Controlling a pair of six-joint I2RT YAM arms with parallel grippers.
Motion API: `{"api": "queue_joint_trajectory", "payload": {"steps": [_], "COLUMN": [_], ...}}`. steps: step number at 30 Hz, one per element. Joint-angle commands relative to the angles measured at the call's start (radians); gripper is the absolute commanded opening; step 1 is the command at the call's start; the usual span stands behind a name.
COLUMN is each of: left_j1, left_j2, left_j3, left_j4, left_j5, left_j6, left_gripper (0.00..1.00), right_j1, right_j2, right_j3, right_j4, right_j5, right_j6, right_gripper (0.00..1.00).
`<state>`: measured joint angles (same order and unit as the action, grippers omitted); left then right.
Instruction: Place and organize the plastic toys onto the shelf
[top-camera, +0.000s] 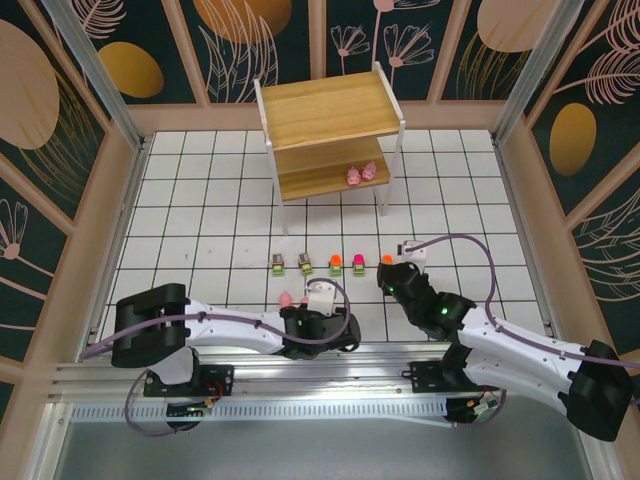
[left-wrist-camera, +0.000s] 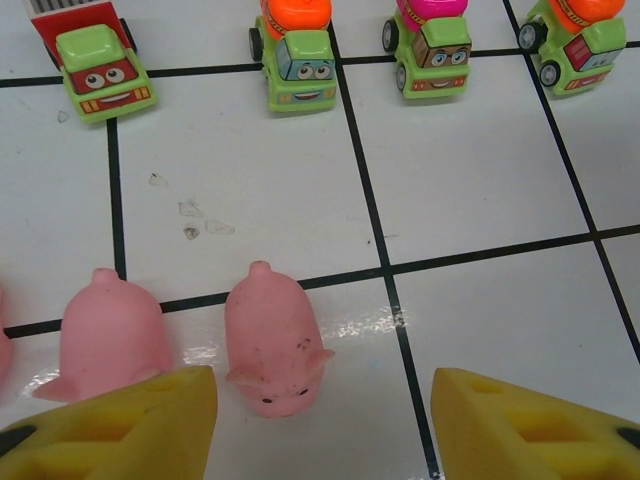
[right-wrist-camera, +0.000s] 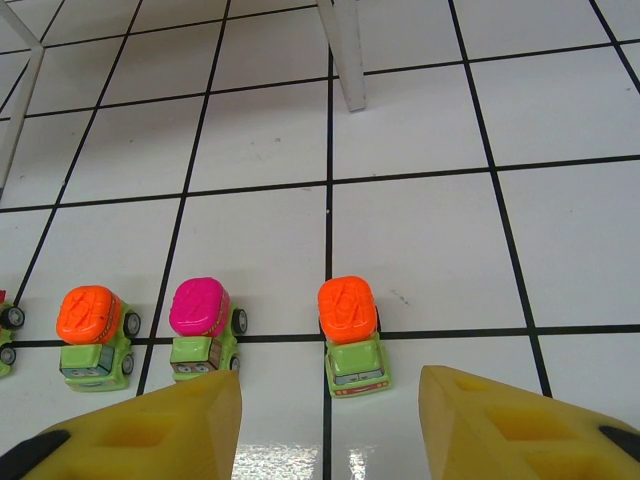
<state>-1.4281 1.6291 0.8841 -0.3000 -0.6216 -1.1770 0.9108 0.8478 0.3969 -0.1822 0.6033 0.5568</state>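
Now, left tool (left-wrist-camera: 325, 430) part-open astride pink pig (left-wrist-camera: 275, 345), seemingly not touching, right tool (right-wrist-camera: 330, 430) open, empty, facing orange-topped truck (right-wrist-camera: 352, 340)

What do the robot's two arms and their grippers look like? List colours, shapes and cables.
The left arm and right arm have white links joined by bulky black joint housings. A thin lilac cable runs along each, looping loose near the wrist. Small green lights glow on the right arm. The left gripper and right gripper each end in two yellow wedge-shaped fingers with shallow recesses.
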Motion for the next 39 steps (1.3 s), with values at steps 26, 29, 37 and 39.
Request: {"api": "queue_joint_trajectory", "payload": {"steps": [26,29,37,39], "left_j1": [0.007,0.017,0.034,0.038], "left_j2": [0.117,0.12,0.138,0.144], "left_j3": [0.054,0.046,0.043,0.043], "left_j4": [-0.092,-0.078,-0.037,-0.033], "left_j5": [-0.026,-0.023,-0.011,-0.004], "left_j6": [-0.124,-0.123,-0.105,-0.102], "left_gripper": [0.58,0.57,0.55,0.55], "right_j1": [-0.004,-0.004,-0.004,-0.004], "right_j2": [-0.016,-0.015,-0.014,-0.014], "right_j3": [-0.023,-0.022,-0.021,-0.023], "right_j4": [0.03,0.03,0.032,0.033], "right_j5": [-0.004,-0.005,-0.007,-0.007], "right_j6": [-0.006,-0.006,-0.008,-0.008], "right_gripper": [0.48,0.48,0.47,0.47]}}
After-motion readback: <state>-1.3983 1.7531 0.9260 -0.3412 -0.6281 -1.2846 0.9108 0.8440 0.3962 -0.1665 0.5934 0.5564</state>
